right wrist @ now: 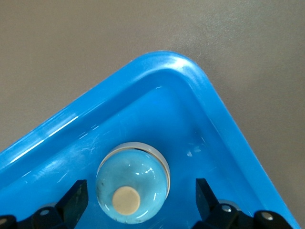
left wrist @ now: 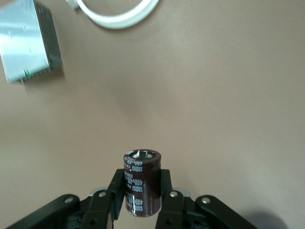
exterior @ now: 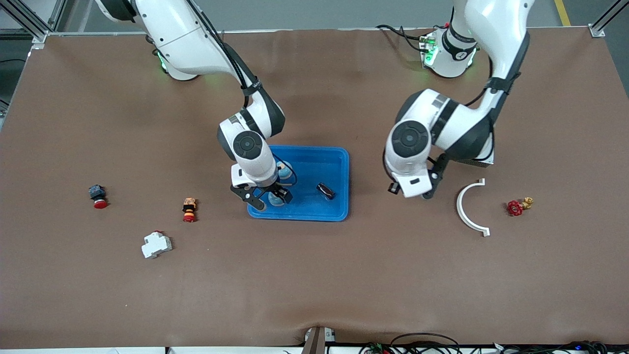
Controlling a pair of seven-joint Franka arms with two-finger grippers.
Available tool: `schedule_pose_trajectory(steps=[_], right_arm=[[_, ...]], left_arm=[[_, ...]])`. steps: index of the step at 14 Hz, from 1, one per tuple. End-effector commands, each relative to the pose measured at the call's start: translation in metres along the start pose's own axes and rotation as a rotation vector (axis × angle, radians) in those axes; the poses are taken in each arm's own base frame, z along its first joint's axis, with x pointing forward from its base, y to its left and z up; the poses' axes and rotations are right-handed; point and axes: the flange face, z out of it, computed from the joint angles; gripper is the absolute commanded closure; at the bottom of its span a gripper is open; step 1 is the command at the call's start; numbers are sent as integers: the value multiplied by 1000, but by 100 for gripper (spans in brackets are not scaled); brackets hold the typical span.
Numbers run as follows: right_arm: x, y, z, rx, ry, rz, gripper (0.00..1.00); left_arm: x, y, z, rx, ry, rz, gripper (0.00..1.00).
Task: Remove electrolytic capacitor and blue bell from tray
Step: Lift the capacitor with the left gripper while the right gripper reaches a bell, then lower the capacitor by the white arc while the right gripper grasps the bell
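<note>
A light blue bell with a cream button sits in the blue tray, in the corner nearer the front camera toward the right arm's end. My right gripper is open, one finger on each side of the bell and neither touching it. The front view shows that gripper low over the tray. My left gripper is shut on a dark brown capacitor, held level above bare table. In the front view the left gripper hangs between the tray and a white curved piece; the capacitor is hidden there.
A small dark object lies in the tray. The white curved piece and a red valve lie toward the left arm's end. A silver box lies under the left arm. Two red buttons and a white breaker lie toward the right arm's end.
</note>
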Motion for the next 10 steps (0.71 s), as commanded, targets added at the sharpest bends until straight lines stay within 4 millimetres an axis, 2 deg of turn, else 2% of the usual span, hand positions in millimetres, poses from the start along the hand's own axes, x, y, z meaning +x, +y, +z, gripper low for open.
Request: schedule_pose_trajectory(steps=[1, 6, 10], right_arm=[[-2, -7, 0, -3, 19, 7, 0], [-1, -13, 5, 0, 21, 13, 0], [0, -15, 7, 1, 22, 13, 0]], left_arm=[[48, -18, 9, -9, -2, 68, 100], [103, -10, 94, -47, 4, 61, 100], [108, 1, 130, -73, -22, 48, 100]])
